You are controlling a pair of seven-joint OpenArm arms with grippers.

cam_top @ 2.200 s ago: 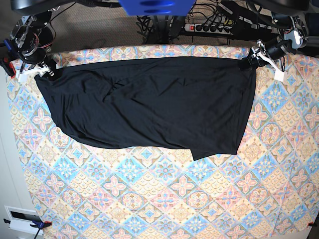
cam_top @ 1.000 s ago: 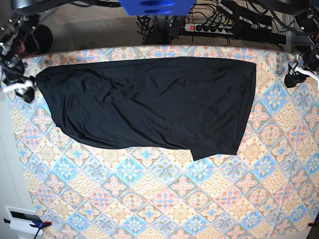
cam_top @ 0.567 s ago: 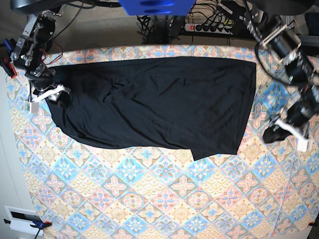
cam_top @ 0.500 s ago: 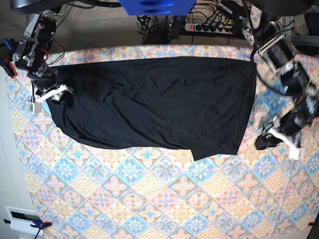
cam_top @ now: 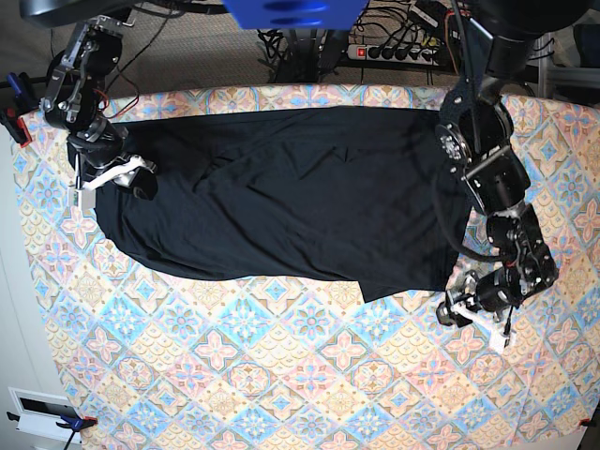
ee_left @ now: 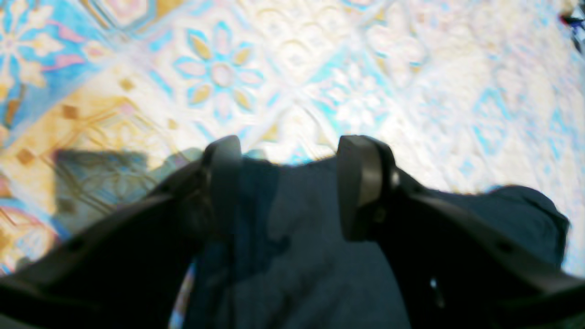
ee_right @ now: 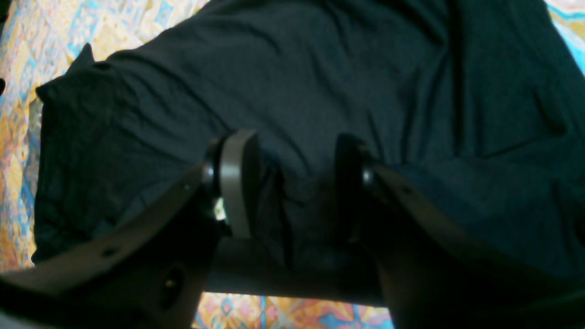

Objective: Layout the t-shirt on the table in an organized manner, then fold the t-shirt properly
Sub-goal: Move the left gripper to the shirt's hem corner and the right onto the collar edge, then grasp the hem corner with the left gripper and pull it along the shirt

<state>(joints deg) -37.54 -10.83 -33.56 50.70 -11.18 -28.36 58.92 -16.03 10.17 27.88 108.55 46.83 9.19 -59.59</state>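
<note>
The black t-shirt lies spread across the far half of the patterned table, its lower edge uneven and a flap jutting out at the lower right. My right gripper is over the shirt's left end; in the right wrist view it stands open well above the wrinkled t-shirt. My left gripper sits by the shirt's lower right corner. In the left wrist view it is open, with the t-shirt's edge lying between the fingers on the table.
A power strip and cables lie behind the table's far edge. A blue mount hangs over the top middle. A red clamp grips the left edge. A white box sits off the lower left corner.
Both grippers left the shirt's top corners. The left one swung down the right side to the lower right corner. The right one moved inward over the shirt's left end.
</note>
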